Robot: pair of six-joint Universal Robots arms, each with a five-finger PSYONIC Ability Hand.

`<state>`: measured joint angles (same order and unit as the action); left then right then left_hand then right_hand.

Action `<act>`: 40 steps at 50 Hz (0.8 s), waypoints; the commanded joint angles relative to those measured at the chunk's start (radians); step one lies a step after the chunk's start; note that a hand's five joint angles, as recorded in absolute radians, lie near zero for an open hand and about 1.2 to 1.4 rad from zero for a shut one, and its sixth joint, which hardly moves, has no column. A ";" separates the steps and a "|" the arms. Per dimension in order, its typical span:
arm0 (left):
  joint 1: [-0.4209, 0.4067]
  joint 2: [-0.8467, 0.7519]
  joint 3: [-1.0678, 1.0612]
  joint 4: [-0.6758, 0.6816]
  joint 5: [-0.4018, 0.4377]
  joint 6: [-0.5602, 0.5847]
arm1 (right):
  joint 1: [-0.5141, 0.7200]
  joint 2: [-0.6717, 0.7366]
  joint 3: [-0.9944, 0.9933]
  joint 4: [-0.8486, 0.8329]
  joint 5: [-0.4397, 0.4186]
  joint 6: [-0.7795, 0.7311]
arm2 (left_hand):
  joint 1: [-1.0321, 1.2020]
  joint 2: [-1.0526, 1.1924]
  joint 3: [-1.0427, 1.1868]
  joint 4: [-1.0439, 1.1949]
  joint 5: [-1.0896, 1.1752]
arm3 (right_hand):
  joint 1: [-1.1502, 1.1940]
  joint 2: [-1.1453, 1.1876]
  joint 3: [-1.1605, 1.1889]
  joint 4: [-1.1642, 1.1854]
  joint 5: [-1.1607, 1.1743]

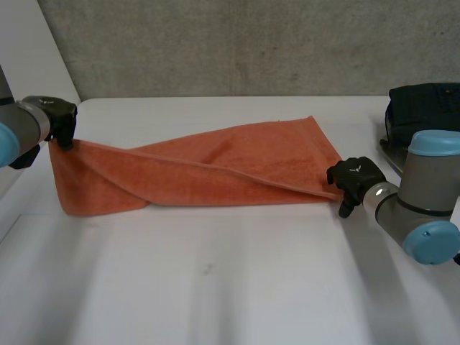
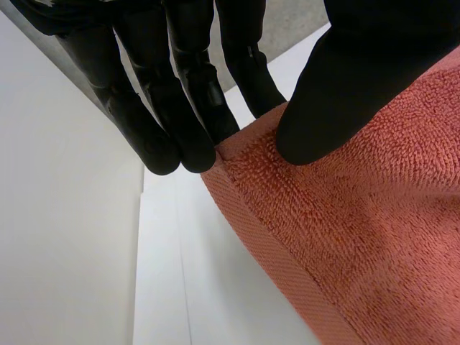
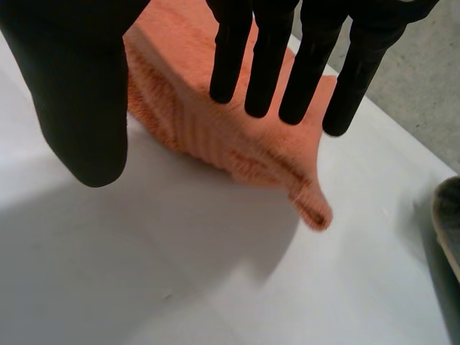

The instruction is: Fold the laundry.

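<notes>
Towel (image 1: 215, 172) of orange terry lies lengthwise across the white table (image 1: 215, 287), one long edge doubled over in a slanting fold. Left hand (image 1: 63, 122) pinches the far-left corner between thumb and fingertips and holds it lifted off the surface. The judged purpose is to tension that end so the fold line runs straight. Right hand (image 1: 353, 178) hovers at the opposite near corner with fingers straight and spread, thumb well apart, gripping nothing — apparently placed to take that corner next. The hemmed edge at the left grip is clean and unbunched. Open room is ample toward the robot; a dark bundle (image 1: 424, 108) sits near the right hand, limiting outward travel on that side.
</notes>
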<state>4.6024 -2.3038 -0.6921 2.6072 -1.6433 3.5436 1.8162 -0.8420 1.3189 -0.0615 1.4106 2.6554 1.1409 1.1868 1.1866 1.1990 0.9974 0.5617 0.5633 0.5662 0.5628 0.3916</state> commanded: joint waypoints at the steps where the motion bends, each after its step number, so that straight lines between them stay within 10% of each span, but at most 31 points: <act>1: 0.013 0.014 -0.037 0.011 0.011 0.000 | 0.006 0.047 -0.069 -0.017 0.005 -0.005 | 0.255 0.209 0.210 0.197 0.224 | 0.349 0.348 0.345 0.348 0.345; 4: 0.021 0.021 -0.050 0.008 0.014 -0.003 | 0.003 0.058 -0.087 -0.020 0.013 -0.005 | 0.255 0.209 0.210 0.197 0.224 | 0.832 0.831 0.828 0.831 0.828; 13: 0.027 0.098 -0.205 -0.019 0.051 0.026 | -0.044 -0.101 -0.030 0.156 -0.030 -0.080 | 0.255 0.209 0.210 0.197 0.224 | 0.835 0.833 0.830 0.833 0.830; 23: 0.088 0.296 -0.693 -0.179 0.201 0.392 | -0.187 -0.339 0.114 0.925 -0.056 -0.725 | 0.255 0.209 0.210 0.197 0.224 | 0.835 0.833 0.830 0.833 0.830; 29: 0.092 0.334 -0.848 -0.113 0.200 0.549 | -0.190 -0.358 0.129 0.844 -0.038 -0.713 | 0.255 0.209 0.210 0.197 0.224 | 0.835 0.833 0.830 0.833 0.830; 40: 0.012 0.270 -0.621 0.045 0.120 0.397 | -0.153 -0.217 0.025 0.654 -0.032 -0.563 | 0.255 0.209 0.210 0.197 0.224 | 0.835 0.833 0.830 0.833 0.830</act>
<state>4.6553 -1.9835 -1.4701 2.5942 -1.4871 4.0345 1.6470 -1.1311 1.4158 0.7179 1.3765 1.9781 1.1409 1.1937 1.1882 1.1993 0.9974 1.1310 1.1747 1.1814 1.1933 0.9974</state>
